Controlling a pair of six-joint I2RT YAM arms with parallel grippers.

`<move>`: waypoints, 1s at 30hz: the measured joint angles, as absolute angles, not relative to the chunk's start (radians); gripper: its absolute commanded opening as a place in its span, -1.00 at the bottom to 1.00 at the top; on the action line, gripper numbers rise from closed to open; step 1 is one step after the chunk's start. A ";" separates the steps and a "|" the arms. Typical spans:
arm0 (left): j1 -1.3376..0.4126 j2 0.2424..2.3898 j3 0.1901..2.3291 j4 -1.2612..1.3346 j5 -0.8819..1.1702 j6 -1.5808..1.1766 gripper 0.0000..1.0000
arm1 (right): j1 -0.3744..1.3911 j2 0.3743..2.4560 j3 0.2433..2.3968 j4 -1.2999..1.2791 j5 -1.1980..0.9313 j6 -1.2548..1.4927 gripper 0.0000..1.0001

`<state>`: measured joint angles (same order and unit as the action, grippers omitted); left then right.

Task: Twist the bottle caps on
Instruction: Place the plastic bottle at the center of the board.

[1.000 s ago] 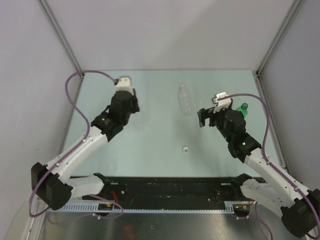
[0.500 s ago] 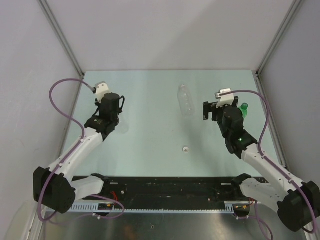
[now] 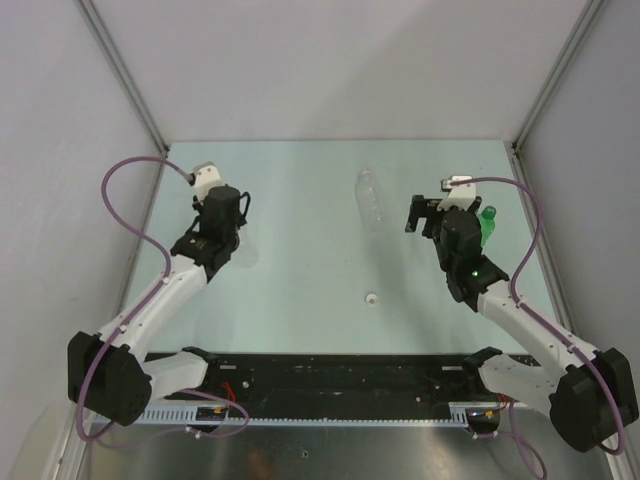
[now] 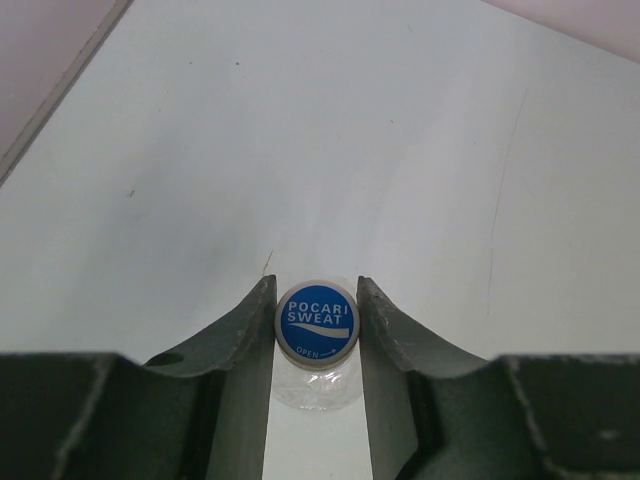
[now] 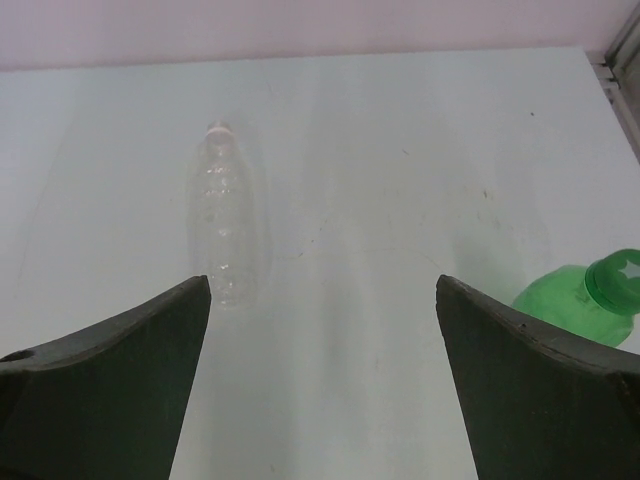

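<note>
In the left wrist view my left gripper (image 4: 315,283) is shut on a bottle cap (image 4: 316,320), white-rimmed with a blue label. The cap sits on top of a clear bottle (image 4: 315,385) standing upright below the jaws. In the top view this gripper (image 3: 231,226) is at the table's left. My right gripper (image 5: 322,282) is open and holds nothing. Another clear ribbed bottle (image 5: 222,215) lies on the table ahead of it to the left, and a green bottle (image 5: 590,300) lies to its right. A small white cap (image 3: 371,298) lies loose near the middle.
The pale green table (image 3: 310,270) is closed in by grey walls, with metal frame posts (image 3: 530,150) at the back corners. The green bottle (image 3: 487,222) lies close to the right edge. The lying clear bottle (image 3: 372,198) is at the back centre.
My left wrist has swung to the left and turned, then slowed. The right gripper has shifted slightly toward the back, still wide open.
</note>
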<state>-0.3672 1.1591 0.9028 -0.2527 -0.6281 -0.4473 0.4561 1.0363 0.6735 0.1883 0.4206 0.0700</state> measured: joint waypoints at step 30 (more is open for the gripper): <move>-0.443 0.801 0.863 -0.305 -0.527 -0.464 0.99 | 0.456 0.940 0.694 -0.006 0.474 0.242 0.91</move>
<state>-0.4431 0.8009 0.8627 -0.3046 -0.5270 -0.4637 0.4557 0.9398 0.6937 -0.0059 0.4744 0.2417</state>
